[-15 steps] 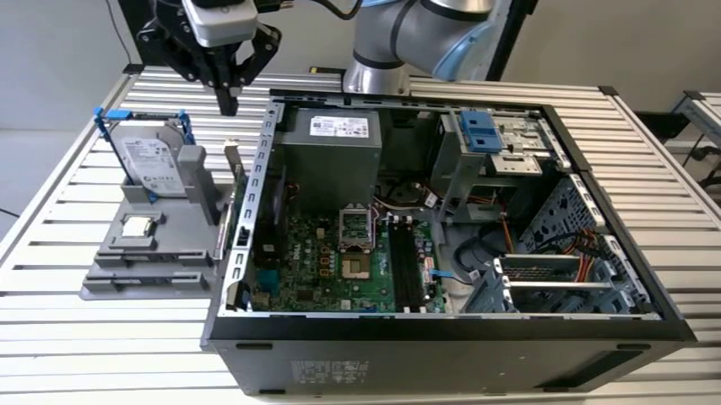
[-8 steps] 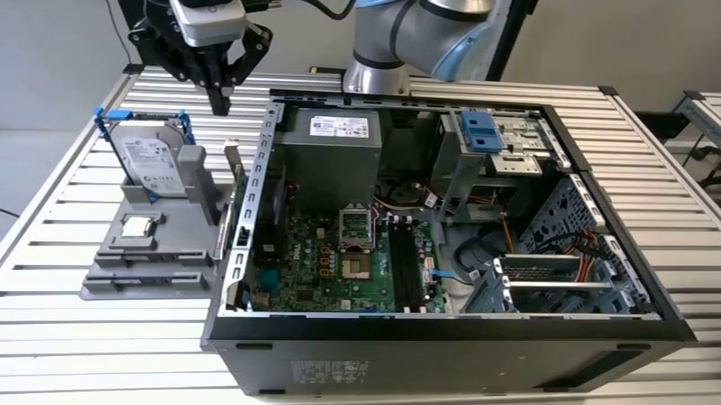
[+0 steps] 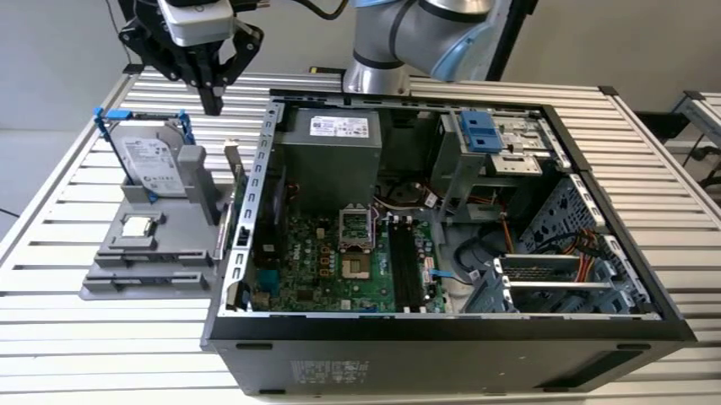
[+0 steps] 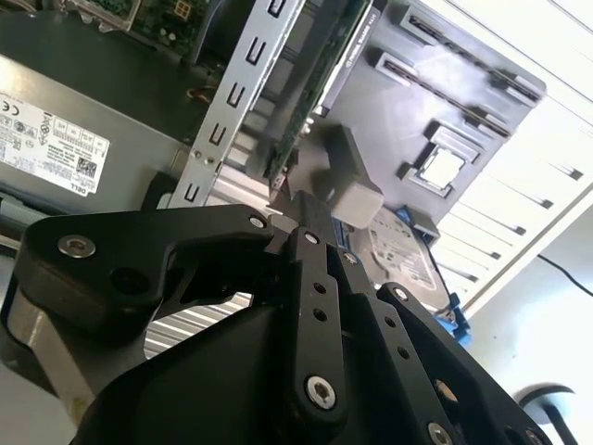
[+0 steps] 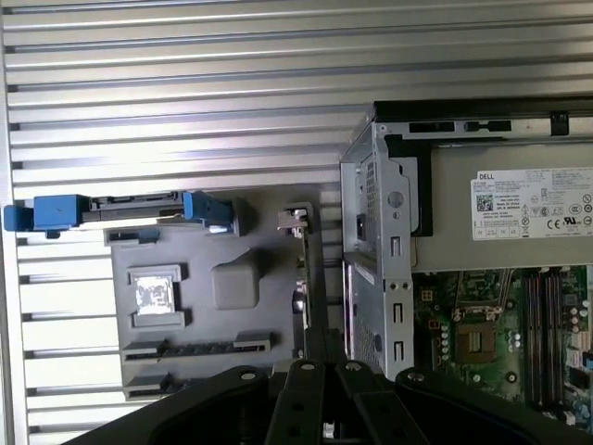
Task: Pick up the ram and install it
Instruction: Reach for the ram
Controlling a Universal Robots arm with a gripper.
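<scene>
We see one pincer (image 3: 212,103), its two fingers drawn together with nothing between them, hanging in the air over the end of the grey holder (image 3: 113,285) farthest from the exterior camera. Below it and a little toward the exterior view's right stands one expansion card. It rests on its long edge along the side of the holder nearest the computer case (image 3: 451,342), and the pincer does not touch it (in the second wrist view the closed fingers point toward the near end of its green edge). We count one hard drive (image 3: 147,160) on the holder, upright in a blue-handled frame on the exterior view's left of the pincer. One square processor chip (image 3: 138,226) lies flat in its recess nearer the exterior camera. Two narrow slots sit nearer that camera than the chip. We count one case, lying open on the slatted tabletop (image 3: 56,337), with one green motherboard (image 3: 321,266) showing inside, close beside the card.
</scene>
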